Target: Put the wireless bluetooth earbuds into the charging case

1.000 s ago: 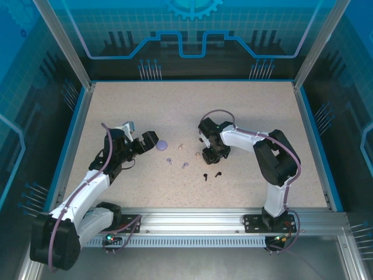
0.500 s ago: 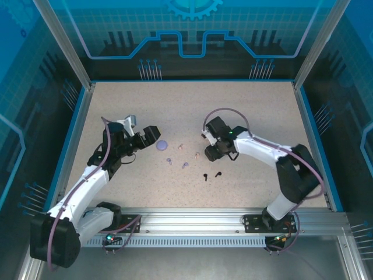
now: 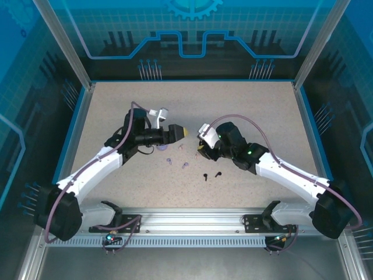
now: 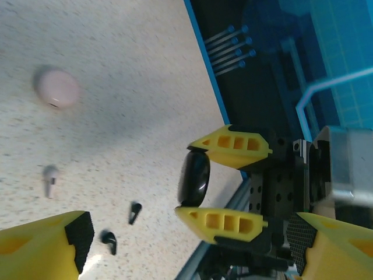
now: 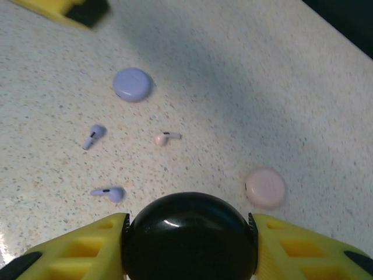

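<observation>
Centre of the overhead view: right gripper clamped on a black round case; left gripper facing it from the left, fingers spread wide with nothing between them. Loose on the speckled table: two lilac earbuds and a pink earbud, left of centre in the right wrist view; two black earbuds, lower left of the left wrist view. Lilac case at upper left and pink case at lower right of the right wrist view, both closed.

The left arm and right arm are white-shelled with black joints, lilac cables alongside; yellow ribbed fingers.
</observation>
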